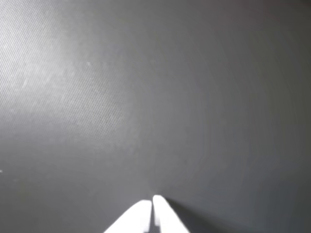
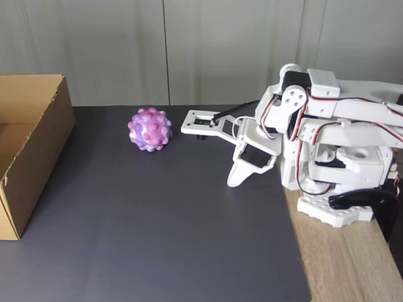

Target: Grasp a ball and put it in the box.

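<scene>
The bumpy ball (image 2: 150, 129), marbled purple, pink and white, rests on the dark mat near the back of the fixed view. At the left edge stands the open brown cardboard box (image 2: 39, 148). The white arm is folded at the right, and its gripper (image 2: 233, 182) points almost level over the mat, well to the right of the ball and nearer the camera. In the wrist view the gripper (image 1: 151, 200) enters from the bottom edge. Its two white fingertips (image 1: 163, 213) lie together over bare mat with nothing between them.
The dark grey mat (image 2: 157, 239) covers most of the table. Bare wood (image 2: 340, 270) shows at the right, where the arm's base (image 2: 334, 214) is clamped. A pale panelled wall runs behind. Open mat lies between ball and box.
</scene>
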Robot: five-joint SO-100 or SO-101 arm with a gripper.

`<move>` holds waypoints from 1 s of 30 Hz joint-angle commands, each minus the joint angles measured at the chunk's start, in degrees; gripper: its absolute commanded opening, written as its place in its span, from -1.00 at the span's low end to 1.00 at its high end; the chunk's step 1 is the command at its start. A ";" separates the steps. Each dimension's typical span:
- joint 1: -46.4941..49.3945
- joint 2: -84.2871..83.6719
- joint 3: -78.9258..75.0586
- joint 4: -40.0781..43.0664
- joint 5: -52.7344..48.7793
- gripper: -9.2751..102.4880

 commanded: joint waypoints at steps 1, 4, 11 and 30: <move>1.05 -0.44 0.18 0.53 1.05 -0.84; 2.72 -0.53 0.18 0.44 1.32 -0.84; 5.62 -0.62 -0.44 -2.37 5.45 -0.84; 10.11 -5.80 -22.06 -5.80 9.76 -0.84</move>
